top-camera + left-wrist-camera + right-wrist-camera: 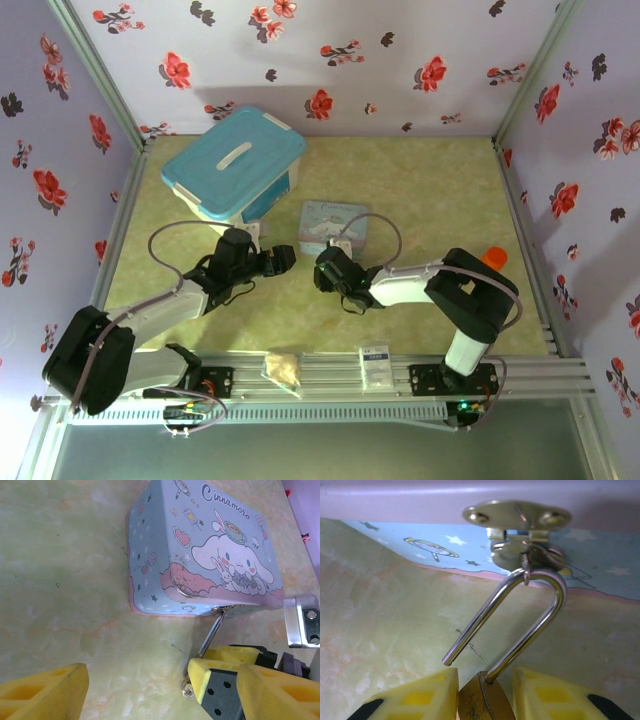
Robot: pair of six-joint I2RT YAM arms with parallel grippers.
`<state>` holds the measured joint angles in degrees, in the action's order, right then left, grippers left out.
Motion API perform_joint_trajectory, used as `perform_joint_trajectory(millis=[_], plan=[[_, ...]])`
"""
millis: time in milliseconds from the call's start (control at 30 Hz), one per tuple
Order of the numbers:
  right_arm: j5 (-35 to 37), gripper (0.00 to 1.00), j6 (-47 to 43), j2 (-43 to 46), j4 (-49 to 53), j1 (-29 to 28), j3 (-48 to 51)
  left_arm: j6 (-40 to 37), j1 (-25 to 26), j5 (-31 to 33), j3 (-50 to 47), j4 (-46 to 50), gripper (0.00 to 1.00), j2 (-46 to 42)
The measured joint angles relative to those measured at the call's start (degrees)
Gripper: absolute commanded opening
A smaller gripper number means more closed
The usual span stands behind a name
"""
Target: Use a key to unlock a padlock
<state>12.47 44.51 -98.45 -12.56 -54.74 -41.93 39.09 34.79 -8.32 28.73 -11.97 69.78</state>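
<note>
1. The unlocking itself looks done. In the right wrist view one leg of the shackle (540,625) stands free of the brass body of the padlock (481,705), and the other leg sits in it.
2. The padlock hangs by this shackle from the hasp (517,517) of the pale blue tin (200,555), which stands on the counter (65,580).
3. The right tool (484,680) is closed on the brass body, one finger on each side.
4. The left tool (162,700) is spread wide and holds nothing.
5. I judge that little is left, perhaps only to unhook the shackle. I cannot find the key with certainty. A small silvery piece (188,689) just beside the right tool may belong to it.
6. The right wrist view alone makes the free shackle end clear. The left wrist view gives the shackle as a thin bar and the tin's lid. In the top view only the right tool is in front of the tin, the left one is off to the left of it, with the padlock too small to read.
</note>
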Motion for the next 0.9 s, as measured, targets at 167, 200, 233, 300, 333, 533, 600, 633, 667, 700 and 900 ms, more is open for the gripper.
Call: perform_joint_trajectory(millis=[167,200,233,300,333,533,600,633,667,700,900], plan=[[0.20,0.21,5.22,1.70,-6.58,-0.04,4.72,-0.17,0.63,0.20,0.28,0.35,0.75,0.13],[0.22,0.20,6.12,2.08,-7.61,-0.07,5.55,-0.31,0.66,0.20,0.72,0.55,0.75,0.44],[0.24,0.18,6.78,2.34,-8.39,-0.07,6.12,-0.48,0.74,0.20,1.44,0.70,0.75,0.94],[0.22,0.15,7.91,2.64,-9.49,-0.07,6.69,-0.70,0.74,0.33,3.08,0.83,0.75,1.88],[0.22,0.14,8.26,2.71,-9.77,-0.07,6.88,-0.87,0.74,0.33,4.02,0.79,0.75,2.38],[0.33,0.03,10.36,2.89,-13.42,-0.07,9.07,-2.71,1.09,1.16,8.33,1.62,0.74,5.09],[0.15,0.02,11.69,3.02,-16.17,0.22,10.75,-4.24,2.03,2.82,9.84,2.40,0.76,5.68],[-0.20,0.02,12.76,3.02,-18.34,0.59,11.98,-5.03,2.47,3.45,10.64,2.64,0.76,6.08],[-0.66,0.01,13.53,3.02,-20.24,0.90,13.03,-5.51,2.73,3.82,11.39,2.78,0.76,6.60],[-1.20,0.01,14.67,2.97,-22.67,1.31,14.40,-6.29,2.95,4.22,12.52,2.89,0.77,7.52],[-4.17,0.01,19.26,0.24,-37.92,3.13,20.00,-10.32,3.10,5.79,20.28,2.80,0.77,17.75]])
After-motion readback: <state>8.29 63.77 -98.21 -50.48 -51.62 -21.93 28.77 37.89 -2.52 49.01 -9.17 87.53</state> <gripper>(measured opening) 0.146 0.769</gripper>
